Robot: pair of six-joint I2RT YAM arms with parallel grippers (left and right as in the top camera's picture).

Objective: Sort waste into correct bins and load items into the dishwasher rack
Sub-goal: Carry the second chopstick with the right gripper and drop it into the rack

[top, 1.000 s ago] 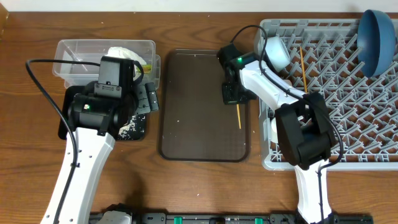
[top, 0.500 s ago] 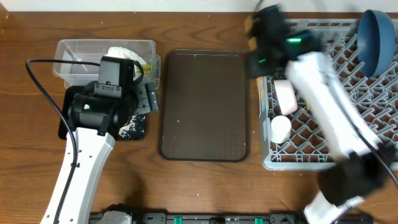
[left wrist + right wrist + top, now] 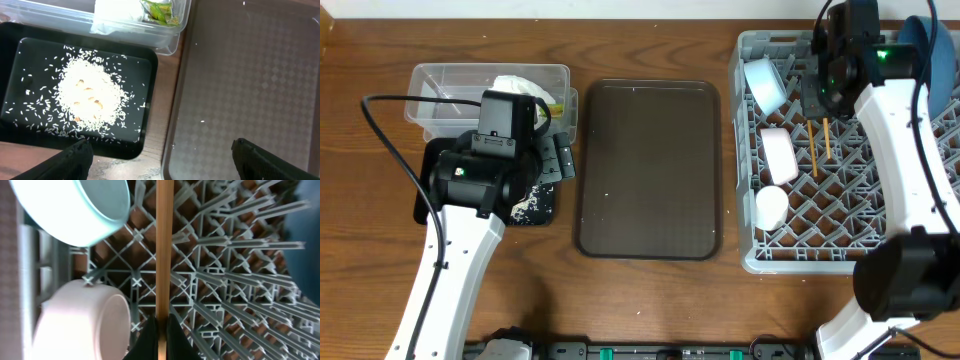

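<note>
Right jaws pinched on chopstick (image 3: pixel 164 250) over rack (image 3: pixel 820 225); left jaws spread wide, empty, above black tray's (image 3: pixel 137 70) edge

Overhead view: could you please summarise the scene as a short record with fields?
Left gripper: open, by shallow black rectangular tray holding whitish rice scraps
Right gripper: shut on thin wooden chopstick, over large grey plastic dishwasher rack
In rack: light blue bowl, white bowl, small white cup
Clear plastic tub: crumpled white paper napkin, yellow-green snack wrapper

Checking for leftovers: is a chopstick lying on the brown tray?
No, nothing long lies on the brown tray; the right gripper holds a chopstick.
</note>
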